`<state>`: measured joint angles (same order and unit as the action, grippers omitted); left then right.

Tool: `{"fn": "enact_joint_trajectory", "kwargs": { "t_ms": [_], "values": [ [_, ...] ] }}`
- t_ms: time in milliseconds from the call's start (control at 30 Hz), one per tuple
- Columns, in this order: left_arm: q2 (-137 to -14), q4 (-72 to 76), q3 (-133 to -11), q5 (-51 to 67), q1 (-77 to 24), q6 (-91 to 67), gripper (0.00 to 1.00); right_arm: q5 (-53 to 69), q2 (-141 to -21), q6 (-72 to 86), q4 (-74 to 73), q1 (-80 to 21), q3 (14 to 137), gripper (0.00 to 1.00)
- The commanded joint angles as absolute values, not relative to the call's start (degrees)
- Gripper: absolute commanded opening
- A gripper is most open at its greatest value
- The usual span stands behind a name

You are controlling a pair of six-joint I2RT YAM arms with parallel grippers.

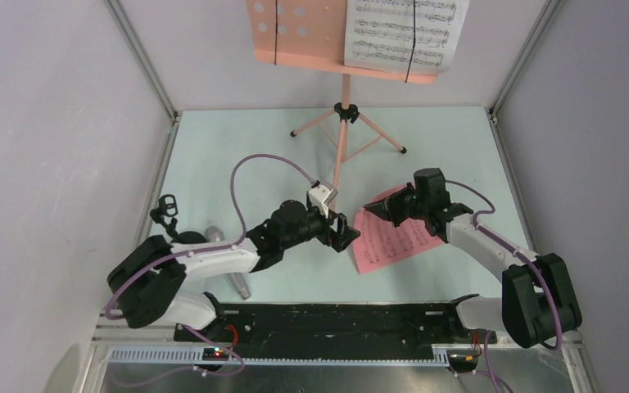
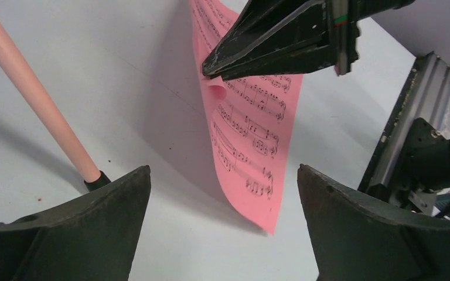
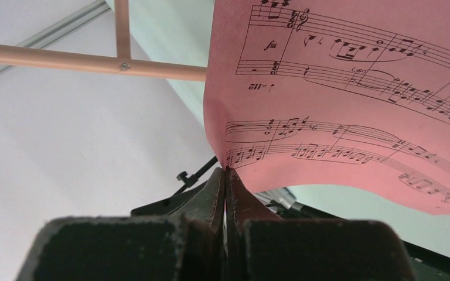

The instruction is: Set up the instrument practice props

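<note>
The salmon-pink music stand (image 1: 342,139) rises at the back of the table, and a white sheet-music page (image 1: 401,33) rests on its perforated desk (image 1: 295,29). A pink sheet-music page (image 1: 393,241) lies right of centre with its far left corner lifted. My right gripper (image 1: 374,206) is shut on that corner (image 3: 227,171), and the page (image 3: 340,105) curls up over it. My left gripper (image 1: 348,235) stands open just left of the page (image 2: 252,134), holding nothing (image 2: 222,181). A grey microphone (image 1: 231,266) lies half under my left arm. The black mic stand (image 1: 168,214) sits at the left edge.
A leg of the stand's tripod (image 2: 35,99) slants down to the table just behind my left gripper. Metal frame posts and white walls close in the table on the left, right and back. The black mounting rail (image 1: 336,319) runs along the near edge.
</note>
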<state>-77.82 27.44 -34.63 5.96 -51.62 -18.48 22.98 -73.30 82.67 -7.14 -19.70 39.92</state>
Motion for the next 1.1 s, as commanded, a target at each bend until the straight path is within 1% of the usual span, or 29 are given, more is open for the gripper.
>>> {"fn": "enact_joint_trajectory", "kwargs": {
  "t_ms": [0, 100, 167, 200, 233, 300, 333, 367, 400, 433, 467, 500, 533, 567, 600, 633, 667, 700, 733, 767, 800, 833, 867, 900, 933, 967, 1067],
  "values": [
    [-82.97, 34.63, -37.8, 3.95, -51.96, -17.32, 0.96, 24.96, -73.56, 90.25, -2.4, -19.88, 41.97, 0.0],
    [-85.65, 36.49, -39.18, 3.4, -51.98, -17.83, 0.93, 25.47, -73.61, 92.15, -1.83, -19.92, 41.99, 0.0],
    [-87.61, 37.53, -40.24, 2.45, -52.01, -18.1, 0.86, 25.3, -73.38, 93.28, -1.73, -19.87, 42.0, 0.0],
    [-88.81, 38.1, -40.76, 1.86, -52.03, -18.15, 0.77, 25.26, -73.26, 93.92, -1.58, -19.93, 42.01, 0.0],
    [-89.32, 38.3, -40.99, 1.68, -52.03, -18.07, 0.73, 25.34, -73.23, 94.11, -1.18, -19.94, 42.01, 0.0],
    [-89.95, 38.47, -41.51, 1.08, -52.01, -17.63, 0.58, 25.66, -73.22, 94.68, -0.94, -19.88, 41.97, 0.0],
    [-89.81, 38.49, -41.73, 0.66, -52.0, -17.43, 0.54, 25.7, -73.32, 94.88, -0.87, -19.91, 42.0, 0.0],
    [-89.64, 38.49, -41.78, 0.51, -51.97, -17.1, 0.46, 25.65, -73.36, 94.89, -1.1, -19.92, 42.05, 0.0],
    [-89.3, 38.5, -41.8, 0.54, -51.93, -17.03, 0.41, 25.57, -73.4, 94.91, -1.25, -19.97, 42.15, 0.0],
    [-89.14, 38.5, -41.87, 0.84, -51.89, -16.94, 0.32, 25.55, -73.48, 94.85, -1.37, -20.02, 42.13, 0.0],
    [-89.13, 38.5, -41.9, 1.51, -51.91, -16.95, 0.28, 25.56, -73.59, 94.89, -1.34, -20.12, 42.16, 0.0],
    [-89.28, 38.5, -41.92, 1.81, -51.88, -17.11, 0.2, 25.68, -73.71, 94.94, -1.13, -20.21, 42.12, 0.0],
    [-89.38, 38.5, -42.01, 2.19, -51.86, -17.37, 0.16, 25.72, -73.84, 95.02, -1.0, -20.21, 42.11, 0.0],
    [-89.62, 38.5, -42.08, 2.41, -51.9, -17.43, 0.07, 25.92, -73.92, 95.19, -0.76, -20.24, 42.15, 0.01],
    [-89.68, 38.43, -42.09, 2.76, -51.91, -17.43, 0.04, 26.06, -74.01, 95.19, -0.64, -20.23, 42.21, 0.03],
    [-89.72, 38.38, -41.96, 3.04, -51.91, -17.42, 0.01, 26.22, -74.0, 95.19, -0.56, -20.22, 42.26, 0.04],
    [-89.69, 38.29, -41.99, 3.15, -51.93, -17.19, 0.01, 26.25, -73.96, 95.19, -0.59, -20.17, 42.36, 0.11],
    [-89.44, 38.13, -42.01, 3.05, -51.92, -17.03, 0.0, 26.38, -73.94, 94.97, -0.59, -20.09, 42.47, 0.16],
    [-89.24, 37.64, -41.96, 2.93, -51.89, -16.56, 0.0, 26.51, -73.86, 94.86, -0.6, -20.02, 42.59, 0.26],
    [-88.64, 37.32, -41.93, 3.04, -51.8, -16.28, 0.0, 26.75, -73.8, 94.42, -0.59, -19.79, 42.82, 0.32],
    [-88.27, 36.33, -41.93, 3.23, -51.78, -15.63, 0.0, 26.82, -73.67, 94.06, 0.32, -19.65, 42.9, 0.45],
    [-87.35, 34.46, -42.12, 3.58, -51.75, -15.2, 0.0, 27.12, -73.44, 92.93, 1.11, -19.35, 43.24, 0.55],
    [-86.74, 33.1, -42.29, 3.99, -51.71, -13.88, 0.0, 27.27, -73.28, 92.08, 0.95, -19.12, 43.59, 0.58],
    [-85.14, 29.24, -42.94, 5.0, -51.69, -13.01, 0.0, 27.63, -72.88, 89.6, 0.57, -18.43, 44.21, 0.64],
    [-84.28, 26.75, -43.44, 5.62, -51.68, -10.79, 0.0, 28.48, -72.69, 88.13, 1.02, -18.0, 44.6, 0.67],
    [-82.28, 19.69, -45.18, 7.1, -51.68, -9.39, 0.0, 29.36, -72.53, 85.34, 1.52, -16.85, 45.19, 0.69],
    [-77.75, 5.64, -49.39, 8.84, -51.71, -1.7, 0.0, 33.87, -72.48, 82.26, 6.11, -13.38, 45.62, 0.71]
  ]
}}
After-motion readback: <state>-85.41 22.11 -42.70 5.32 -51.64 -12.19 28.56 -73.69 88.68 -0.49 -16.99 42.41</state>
